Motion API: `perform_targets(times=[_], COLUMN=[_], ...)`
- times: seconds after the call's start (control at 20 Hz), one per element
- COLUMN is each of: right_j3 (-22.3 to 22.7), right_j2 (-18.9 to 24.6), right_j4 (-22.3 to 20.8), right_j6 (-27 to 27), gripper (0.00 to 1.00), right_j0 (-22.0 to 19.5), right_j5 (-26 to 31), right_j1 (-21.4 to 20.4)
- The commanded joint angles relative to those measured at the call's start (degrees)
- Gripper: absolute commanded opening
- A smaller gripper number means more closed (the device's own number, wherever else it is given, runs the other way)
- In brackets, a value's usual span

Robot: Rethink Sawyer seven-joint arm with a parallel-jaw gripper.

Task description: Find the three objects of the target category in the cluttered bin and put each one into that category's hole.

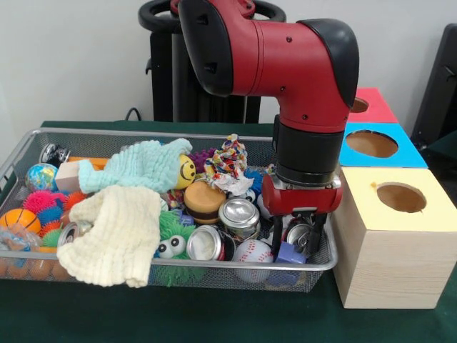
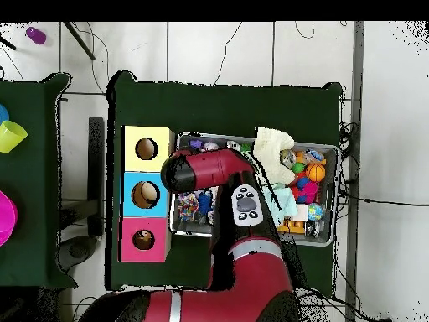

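My gripper [image 1: 298, 239] is down inside the right end of the wire bin [image 1: 114, 133]. It is open, and its black fingers [image 1: 277, 239] stand on either side of a silver drink can [image 1: 298, 233] lying there. Two more silver cans [image 1: 238, 214] [image 1: 207, 243] lie just left of it, and another can [image 1: 71, 232] peeks out under the cream cloth. In the overhead view the red arm [image 2: 201, 170] covers the gripper at the bin's end [image 2: 180, 138] nearest the boxes.
Three wooden boxes with round holes stand beside the bin: yellow top [image 1: 428, 207], blue top [image 1: 400, 153], red top [image 1: 375, 107]. A cream cloth [image 1: 118, 236], a mint cloth [image 1: 139, 168], a baseball [image 1: 253, 254], a toy burger [image 1: 203, 202] and spiky balls fill the bin.
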Motion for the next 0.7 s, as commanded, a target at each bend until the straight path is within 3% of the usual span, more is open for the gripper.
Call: perform_targets(times=[0.05,0.4,0.45,0.7], right_j3=[1.25,0.86,0.94,0.20], right_j2=[0.10,-0.52,-0.67,0.99], right_j4=[-1.36,-0.84,-0.82,0.47], right_j6=[6.27,7.60,7.79,6.02], gripper=[1.00,1.00,0.00,0.00], right_j0=[-0.93,-0.24,-0.20,-1.33], right_j5=[-3.56,-4.76,-5.68,-1.84], right_j1=[3.02,3.64,3.71,3.28])
